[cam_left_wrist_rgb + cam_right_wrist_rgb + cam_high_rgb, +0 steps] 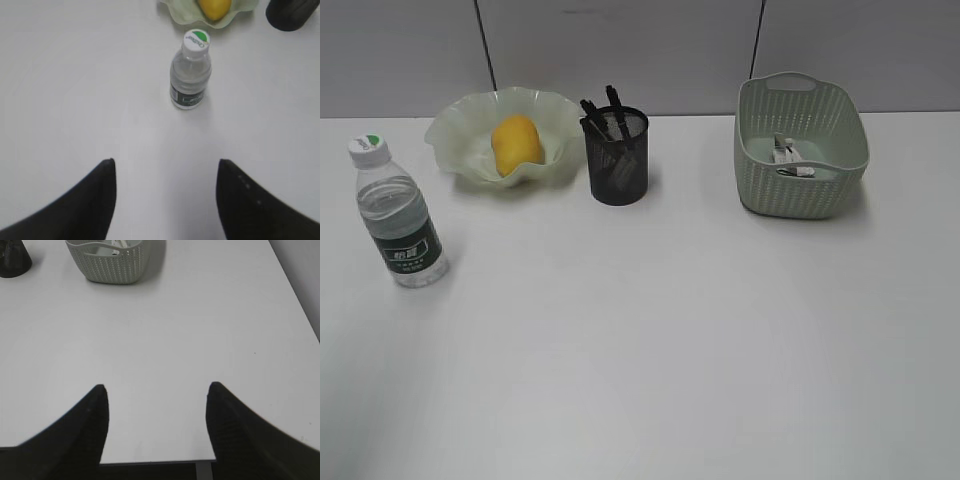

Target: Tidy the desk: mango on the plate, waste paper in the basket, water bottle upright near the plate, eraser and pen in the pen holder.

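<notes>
The yellow mango [517,144] lies in the pale green wavy plate [460,135] at the back left. In front of the plate the water bottle [398,216] stands upright on the white desk [670,330]. The black mesh pen holder [617,160] has dark pens [603,112] sticking out; the eraser does not show. White waste paper [790,158] lies inside the sage-green basket [800,190]. My left gripper [165,162] is open and empty, well short of the bottle [190,77]. Over the desk's front edge my right gripper [156,387] is open and empty. Neither gripper shows in the exterior view.
A grey panelled wall [640,50] runs behind the desk. In the right wrist view the basket [110,262] and pen holder [12,260] sit far ahead, and the desk's right edge [300,305] and front edge [155,461] show.
</notes>
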### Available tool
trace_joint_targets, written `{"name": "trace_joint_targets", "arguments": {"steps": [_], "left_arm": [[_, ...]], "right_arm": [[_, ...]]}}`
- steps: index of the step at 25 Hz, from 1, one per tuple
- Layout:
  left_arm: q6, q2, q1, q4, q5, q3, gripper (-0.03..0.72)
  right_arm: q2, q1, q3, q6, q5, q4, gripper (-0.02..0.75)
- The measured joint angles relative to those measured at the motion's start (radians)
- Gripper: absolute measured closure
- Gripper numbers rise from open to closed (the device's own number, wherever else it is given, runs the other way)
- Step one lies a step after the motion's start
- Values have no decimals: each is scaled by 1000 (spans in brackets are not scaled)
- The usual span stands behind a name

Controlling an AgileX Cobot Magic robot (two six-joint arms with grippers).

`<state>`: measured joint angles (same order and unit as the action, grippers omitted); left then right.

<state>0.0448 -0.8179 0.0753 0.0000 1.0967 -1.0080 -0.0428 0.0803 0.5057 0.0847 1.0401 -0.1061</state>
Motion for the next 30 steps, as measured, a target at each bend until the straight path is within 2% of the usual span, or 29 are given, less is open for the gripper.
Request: {"name": "trace_joint_targets", "arguments": {"steps": [9, 13, 22, 30], "left_arm": [[0, 478, 0, 6, -41, 363, 207], [-39, 629, 0, 6, -29, 470, 207], [-54, 817, 0, 9, -26, 481, 207], [-56, 826, 0, 11, -28, 481, 210]], "right_arm": [[0, 0, 0, 0, 0, 0, 248], [0, 0, 0, 0, -1, 0, 248], [0, 0, 0, 0, 0, 0, 248], [0, 0, -1, 0, -1, -4, 248]]}}
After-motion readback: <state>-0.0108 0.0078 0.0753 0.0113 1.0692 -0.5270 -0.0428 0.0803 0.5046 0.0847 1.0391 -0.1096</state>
